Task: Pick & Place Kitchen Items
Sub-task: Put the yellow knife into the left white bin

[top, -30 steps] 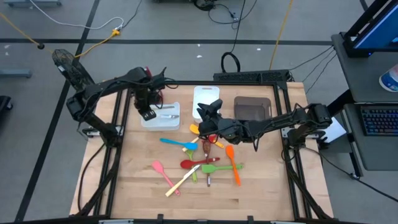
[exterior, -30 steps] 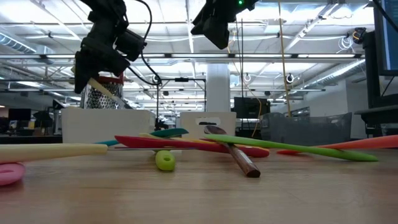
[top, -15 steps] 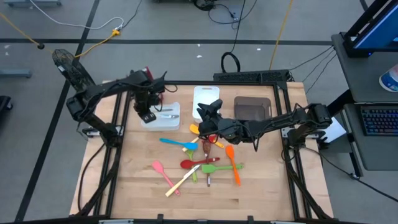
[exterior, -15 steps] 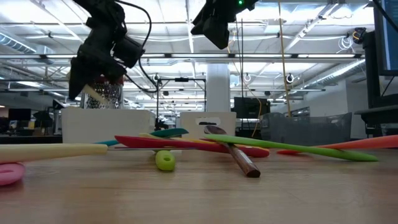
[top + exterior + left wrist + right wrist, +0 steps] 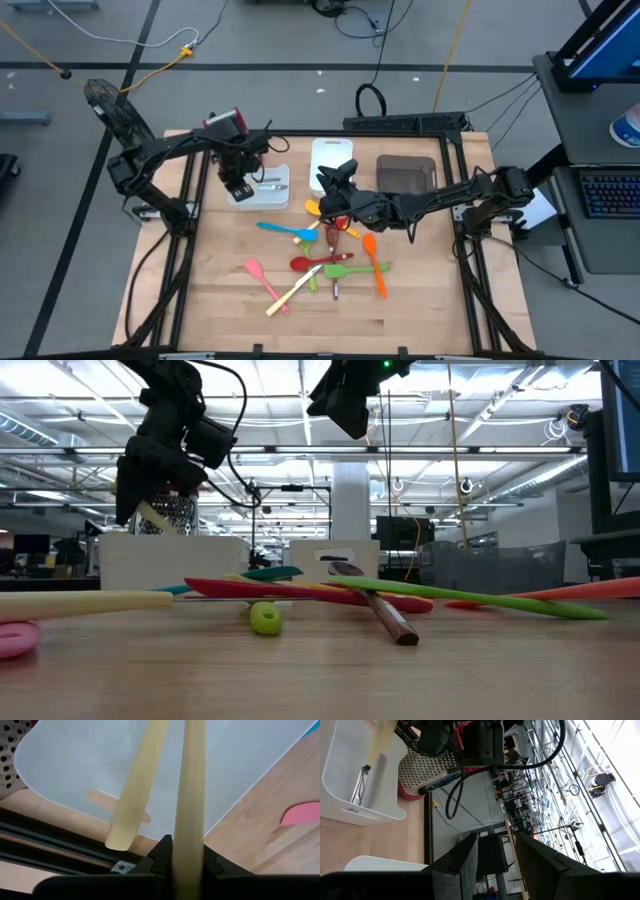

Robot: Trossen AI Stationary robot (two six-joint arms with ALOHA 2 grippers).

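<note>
One cream stick sits between the jaws of the left gripper (image 5: 238,188), above the white tray (image 5: 279,178). To do this well, it should release the stick low and level inside the tray. Right gripper (image 5: 333,183) waits over the middle, jaws half apart and empty. Other utensils (image 5: 322,262) lie on the wooden counter (image 5: 420,300); behind is an open workshop

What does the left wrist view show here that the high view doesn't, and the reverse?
Left wrist view only: one cream stick pinched between the left gripper's fingers. High view only: the right gripper hovering over the utensil pile, plus the brown tray. Both show the white tray below the left gripper and the grater beside it.
</note>
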